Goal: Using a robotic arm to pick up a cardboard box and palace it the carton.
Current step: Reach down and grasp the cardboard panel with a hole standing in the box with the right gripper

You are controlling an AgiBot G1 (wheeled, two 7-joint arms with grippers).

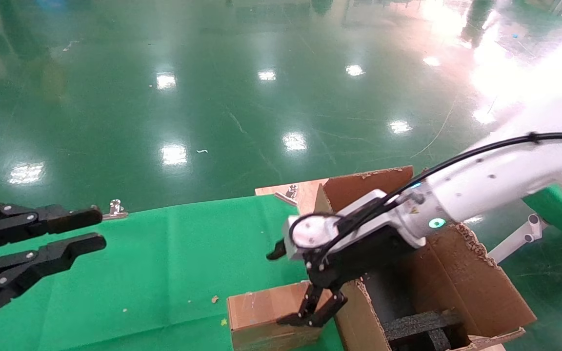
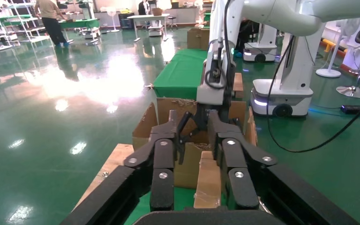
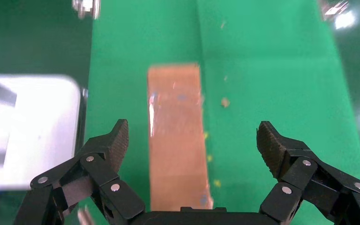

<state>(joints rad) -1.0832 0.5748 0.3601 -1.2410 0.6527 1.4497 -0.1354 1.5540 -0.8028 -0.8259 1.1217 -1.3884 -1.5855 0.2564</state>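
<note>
The small flat cardboard box [image 1: 261,314] lies on the green cloth beside the carton's near wall. The white robotic arm [image 1: 481,185] reaches over the carton [image 1: 461,278]. Its right gripper [image 1: 316,314] hangs open just above the box's end nearest the carton. In the right wrist view the box [image 3: 176,140] lies between the spread fingers of the right gripper [image 3: 193,140], closer to one finger [image 3: 116,140] and touching neither. Black foam inserts [image 1: 422,324] sit inside the carton. My left gripper [image 1: 93,228] is open and empty, parked at the far left over the cloth.
The green-clothed table [image 1: 164,263] has metal clamps [image 1: 116,208] along its far edge and a bare wooden corner [image 1: 305,192]. Shiny green floor lies beyond. The left wrist view, past the left gripper [image 2: 192,117], shows the box [image 2: 209,180], the carton [image 2: 145,124] and another robot base [image 2: 281,96].
</note>
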